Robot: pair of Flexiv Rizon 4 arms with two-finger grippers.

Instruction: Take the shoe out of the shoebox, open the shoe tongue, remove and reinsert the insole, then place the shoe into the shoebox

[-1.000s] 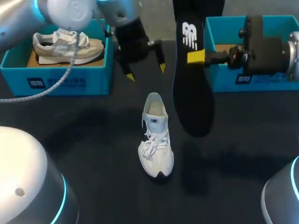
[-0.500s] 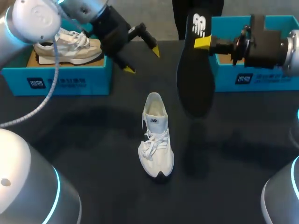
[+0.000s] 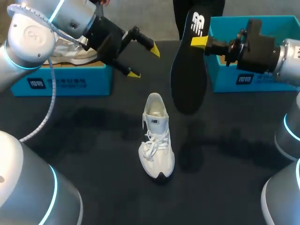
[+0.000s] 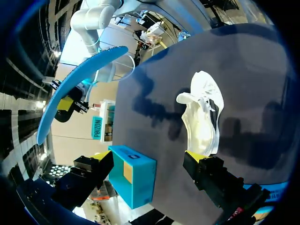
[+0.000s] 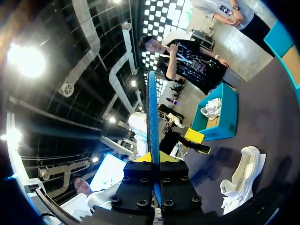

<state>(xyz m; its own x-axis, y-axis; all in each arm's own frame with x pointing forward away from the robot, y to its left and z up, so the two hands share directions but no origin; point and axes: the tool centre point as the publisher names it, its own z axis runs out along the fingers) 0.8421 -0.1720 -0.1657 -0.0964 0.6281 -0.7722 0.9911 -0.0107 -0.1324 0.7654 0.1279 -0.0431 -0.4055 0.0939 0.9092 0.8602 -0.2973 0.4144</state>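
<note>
Black insole point(image 3: 188, 70) pinched in right gripper point(image 3: 199, 41), left gripper point(image 3: 144, 61) spread empty, white shoe point(image 3: 157, 140) on table point(image 3: 93, 154).

our left gripper point(image 4: 146, 156) hangs over the dark table point(image 4: 243, 65) with its fingers spread wide. just ahead of one finger lies the white shoe point(image 4: 202, 117). a teal shoebox point(image 4: 136, 180) shows between the fingers, farther off. beyond it our right gripper point(image 4: 64, 102) pinches the blue insole point(image 4: 77, 86), raised in the air.
</note>
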